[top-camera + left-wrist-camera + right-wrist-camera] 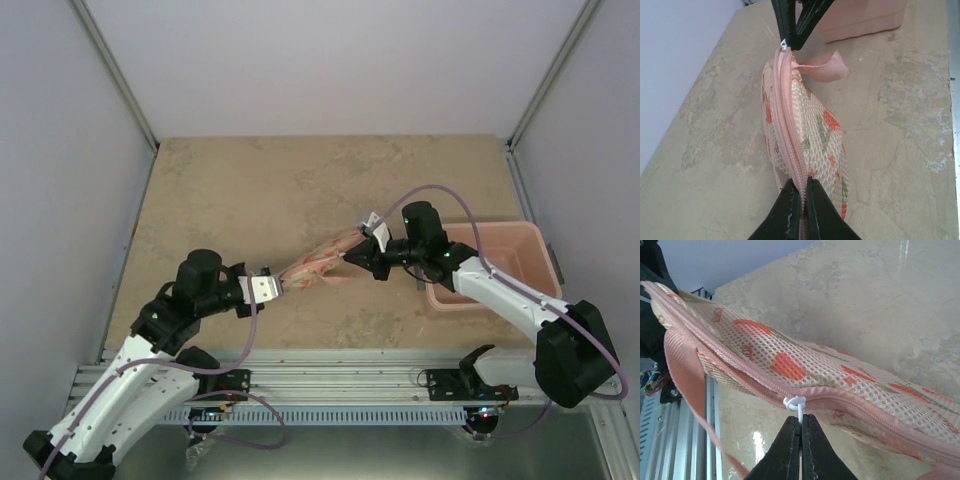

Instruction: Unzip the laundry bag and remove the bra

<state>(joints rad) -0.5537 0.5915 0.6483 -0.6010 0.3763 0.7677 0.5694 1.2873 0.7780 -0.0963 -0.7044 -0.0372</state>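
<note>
Bag pinched by both grippers, zip partly open.
Left gripper [804, 196] clenched on the pink zip rim at the near end of the laundry bag [815, 135]. Bag held on edge, mid-table. Right gripper [801, 426] clamped on white zip pull [795, 403] partway along the bag. Pink tub [515, 245] to the right.

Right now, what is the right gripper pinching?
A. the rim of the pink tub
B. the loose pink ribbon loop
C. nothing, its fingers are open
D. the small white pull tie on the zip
D: in the right wrist view, the shut right gripper clamps the tail of the white pull tie, which hangs from the pink zip of the laundry bag.
</note>
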